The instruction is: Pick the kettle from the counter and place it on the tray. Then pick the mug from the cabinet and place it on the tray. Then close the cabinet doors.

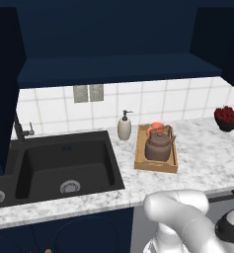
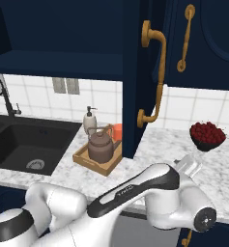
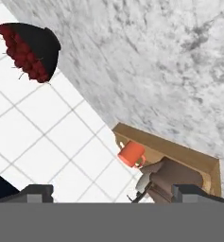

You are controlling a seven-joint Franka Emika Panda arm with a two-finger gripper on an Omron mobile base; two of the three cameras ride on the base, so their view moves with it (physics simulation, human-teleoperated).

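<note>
Hand view has the two fingertips (image 3: 38, 193) set wide apart with nothing between them. Between and just beyond them sits the tray (image 3: 198, 163), holding both the kettle (image 3: 172, 182) and the mug (image 3: 131, 154), so both placements look done. Farther beyond the left finger, a dark bowl (image 3: 40, 45) holds red fruit. Both cabinet doors stand open, probably the remaining step.

1. No readable text, label, brand, number or sign is found in any view.
2. Faint marks on the arm's dark band (image 2: 130, 190) are too blurred to be read.
</note>
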